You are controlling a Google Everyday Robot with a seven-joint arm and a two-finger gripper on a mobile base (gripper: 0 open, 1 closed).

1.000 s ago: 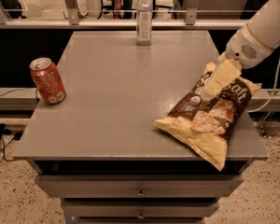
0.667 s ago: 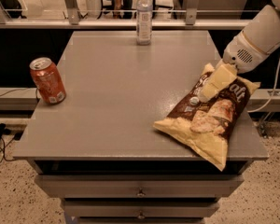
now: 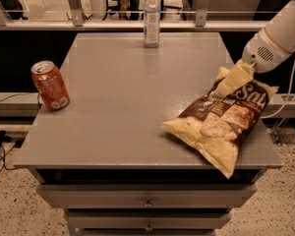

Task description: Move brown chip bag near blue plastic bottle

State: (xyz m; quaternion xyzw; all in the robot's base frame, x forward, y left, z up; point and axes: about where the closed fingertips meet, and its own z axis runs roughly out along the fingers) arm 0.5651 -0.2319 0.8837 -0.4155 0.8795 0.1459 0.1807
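The brown chip bag lies flat at the table's right front corner, its lower end hanging over the front edge. My gripper comes in from the upper right on a white arm and rests at the bag's upper left edge, touching it. The blue plastic bottle stands upright at the middle of the table's far edge, well apart from the bag.
An orange-red soda can stands upright near the left edge of the grey table. A railing with posts runs behind the far edge. Drawers sit below the front edge.
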